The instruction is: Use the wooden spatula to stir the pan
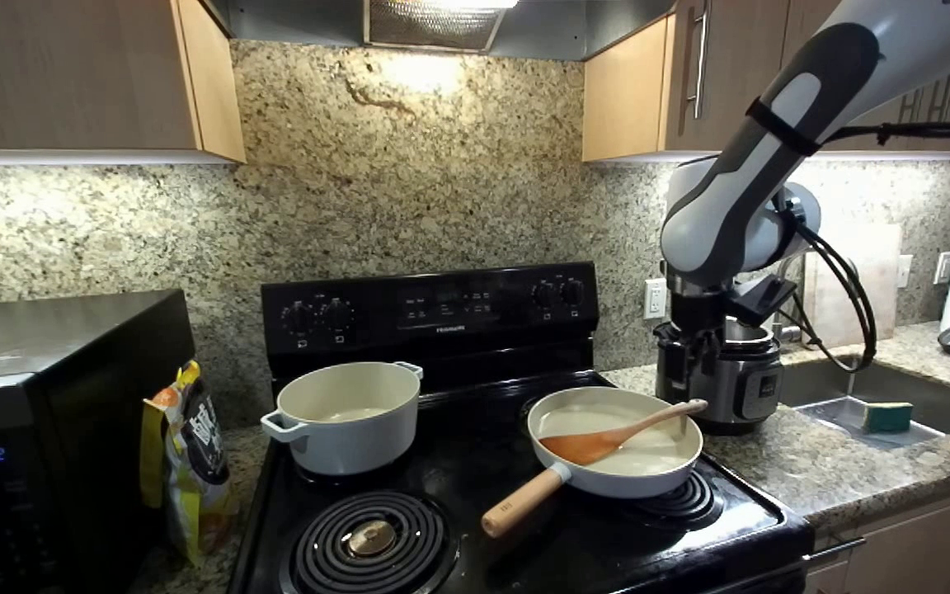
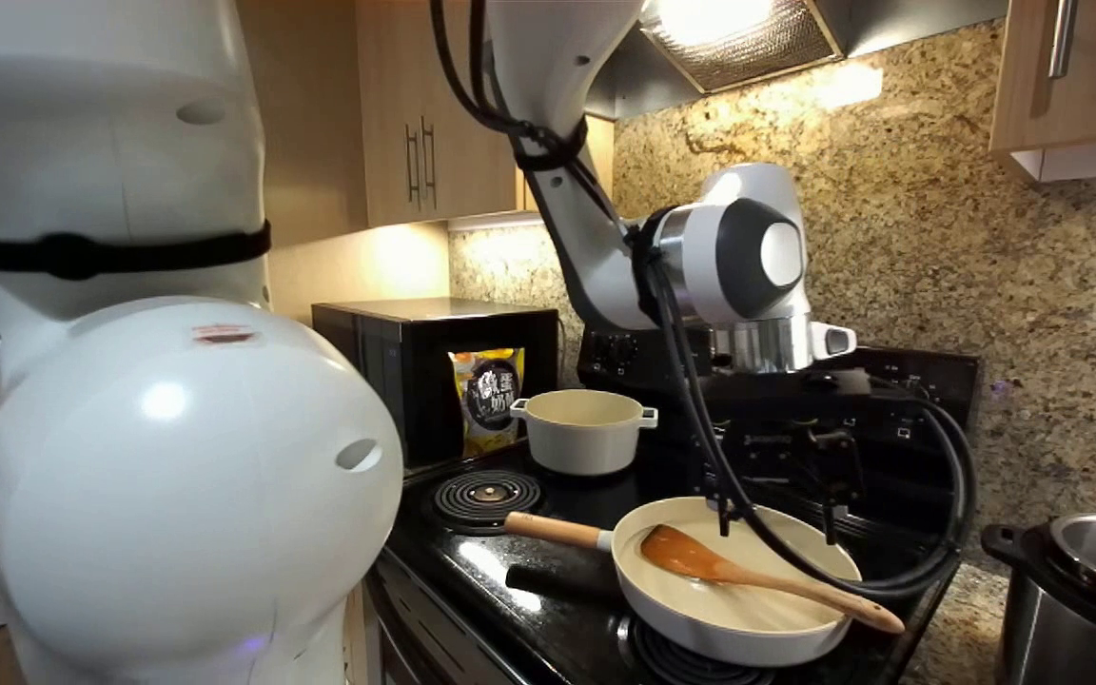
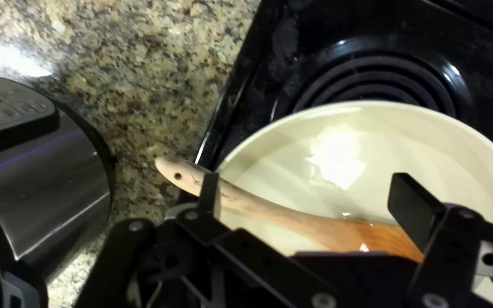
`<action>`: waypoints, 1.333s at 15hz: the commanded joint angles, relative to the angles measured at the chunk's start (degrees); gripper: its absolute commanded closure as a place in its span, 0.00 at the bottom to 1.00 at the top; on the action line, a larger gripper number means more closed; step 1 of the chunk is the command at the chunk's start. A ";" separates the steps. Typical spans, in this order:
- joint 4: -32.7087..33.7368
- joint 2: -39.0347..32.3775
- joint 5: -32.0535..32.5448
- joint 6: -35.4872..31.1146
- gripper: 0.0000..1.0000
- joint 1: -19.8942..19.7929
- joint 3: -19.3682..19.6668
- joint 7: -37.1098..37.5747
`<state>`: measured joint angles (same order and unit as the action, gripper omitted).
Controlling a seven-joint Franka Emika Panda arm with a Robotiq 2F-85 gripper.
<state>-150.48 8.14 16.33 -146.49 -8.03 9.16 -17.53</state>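
Observation:
The pan (image 1: 640,485), cream-white with a light wooden handle (image 1: 524,502), rests on the stove's right side. Inside it lies the wooden spatula (image 2: 700,561), orange-brown blade down on the pan floor, its paler shaft leaning across the rim and sticking out past it. My gripper (image 3: 310,196) hangs above the pan with its fingers (image 3: 413,209) wide apart and nothing held. From the wrist view, the spatula's shaft (image 3: 272,211) runs below, across the gap between the fingers; part of the blade is hidden behind the gripper. Bright glare covers part of the pan floor.
A deeper white pot (image 1: 355,437) with side handles stands on the back left burner. To the pan's right, a steel cooker (image 1: 743,388) sits on the granite counter, close to the gripper. A bag (image 2: 491,400) leans by the microwave. Looped cables (image 2: 700,447) hang from the arm.

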 commanded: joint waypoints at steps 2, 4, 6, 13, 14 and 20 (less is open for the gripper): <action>-5.78 4.82 -0.23 -5.32 0.00 2.47 -4.05 7.64; -6.63 5.15 -0.37 -6.23 0.00 3.27 -5.34 9.56; -7.21 5.31 -0.30 -6.63 0.00 3.63 -6.15 10.54; -7.18 4.56 -0.91 -5.42 0.00 3.98 -6.41 10.00; -5.89 3.71 -0.19 -4.69 0.00 3.71 -6.27 9.17; -5.92 3.71 -0.19 -4.69 0.00 3.71 -6.27 9.17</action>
<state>-156.45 11.77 16.33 -151.36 -4.20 3.05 -8.19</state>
